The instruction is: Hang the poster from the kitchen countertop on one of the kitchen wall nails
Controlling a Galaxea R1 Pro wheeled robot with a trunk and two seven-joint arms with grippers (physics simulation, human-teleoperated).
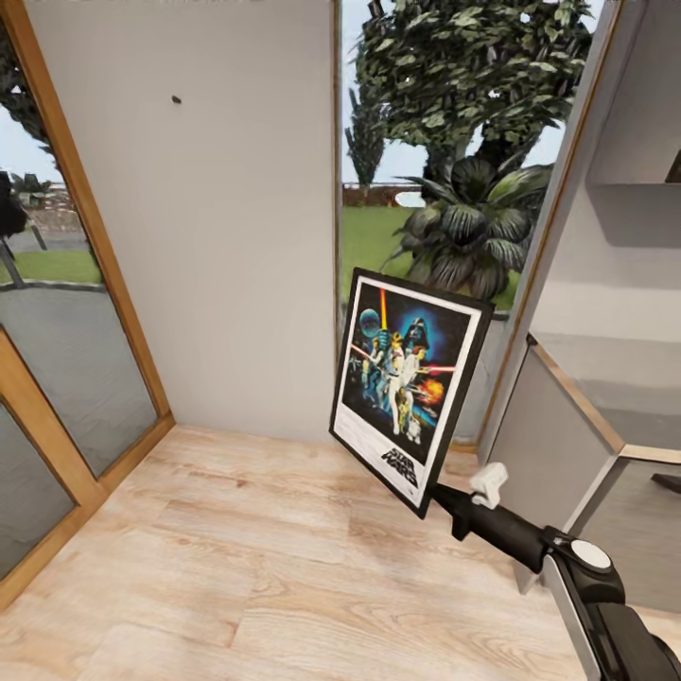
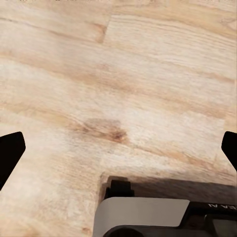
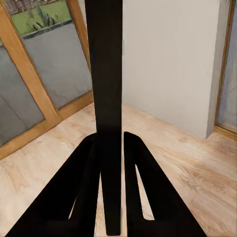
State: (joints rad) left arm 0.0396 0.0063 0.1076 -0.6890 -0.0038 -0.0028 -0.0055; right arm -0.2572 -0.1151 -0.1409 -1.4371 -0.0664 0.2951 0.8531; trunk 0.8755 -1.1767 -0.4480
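Above the wooden floor [image 1: 236, 567], the right gripper [image 1: 437, 499] clamps the tilted poster's [image 1: 409, 392] lower corner.

Flooring: pale wood-plank floor [image 1: 236, 567] with visible grain and one darker knot [image 2: 111, 129] in the left wrist view

Wall: plain pale grey wall panel [image 1: 236, 236] meeting the floor at the rear of the room

Glazing: wood-framed glass door [image 1: 66, 378] at the left, set at an angle to the wall; narrow window [image 1: 364, 142] just beside the wall panel on the right

Exterior: lawn [image 1: 369, 236], a large leafy plant [image 1: 473, 222] and a tree [image 1: 463, 66] behind the window

Right side: grey cabinet [image 1: 605, 284] with wood-trimmed edges
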